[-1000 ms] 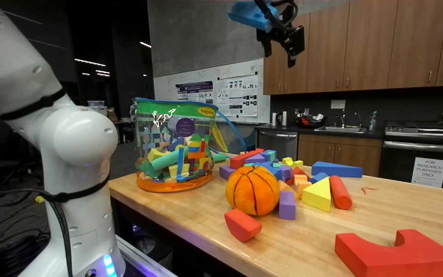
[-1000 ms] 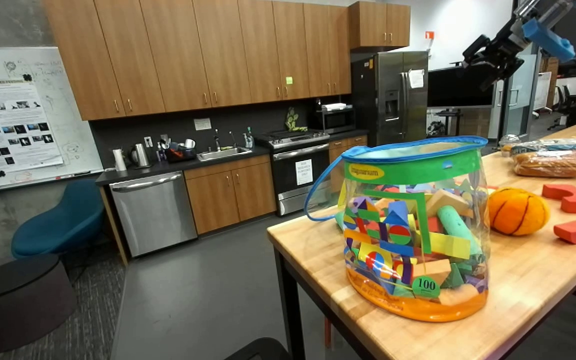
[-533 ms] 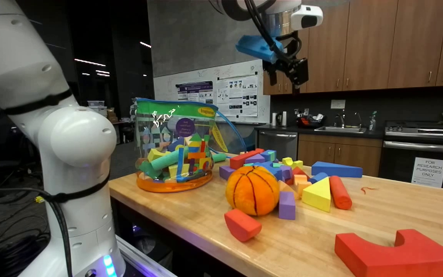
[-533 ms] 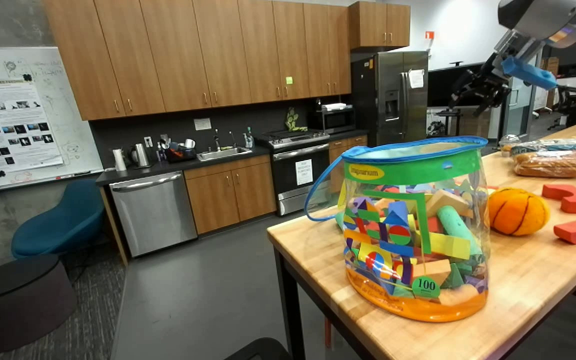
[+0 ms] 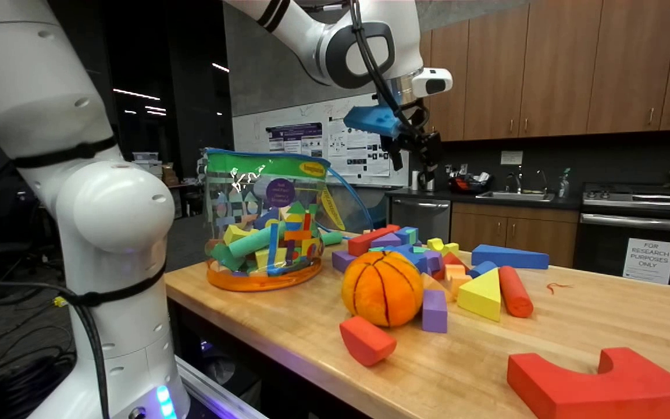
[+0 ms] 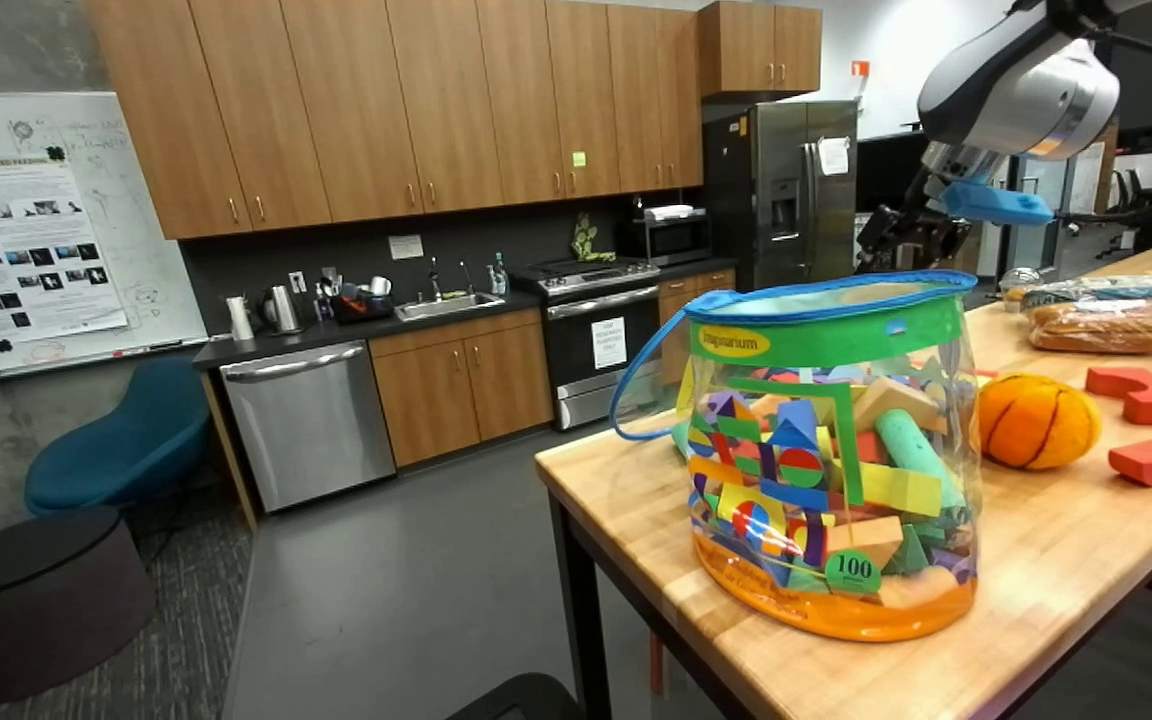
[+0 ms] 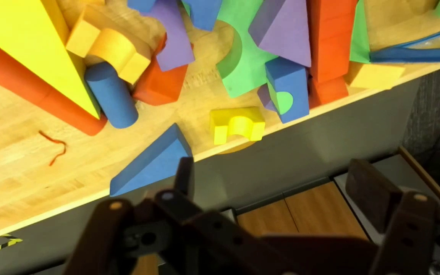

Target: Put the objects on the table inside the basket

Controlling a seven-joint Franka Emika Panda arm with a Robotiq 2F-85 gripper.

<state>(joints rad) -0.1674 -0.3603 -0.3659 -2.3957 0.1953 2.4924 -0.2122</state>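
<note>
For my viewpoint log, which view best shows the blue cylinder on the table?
Wrist view, where the blue cylinder shows its end and side. An exterior view has it partly behind the yellow wedge; in an exterior view with the basket foremost, I can't find it.

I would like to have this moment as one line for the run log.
jaws: open, empty, touching nothing | basket: upright, blocks inside | on table: orange ball, loose blocks | task: unfinished

This is a lab kitchen: sink (image 6: 448, 308), stove (image 5: 643, 220) with "FOR RESEARCH PURPOSES ONLY" sign (image 5: 649, 260), whiteboard (image 5: 248, 131) with 2 posters (image 5: 295, 139).
</note>
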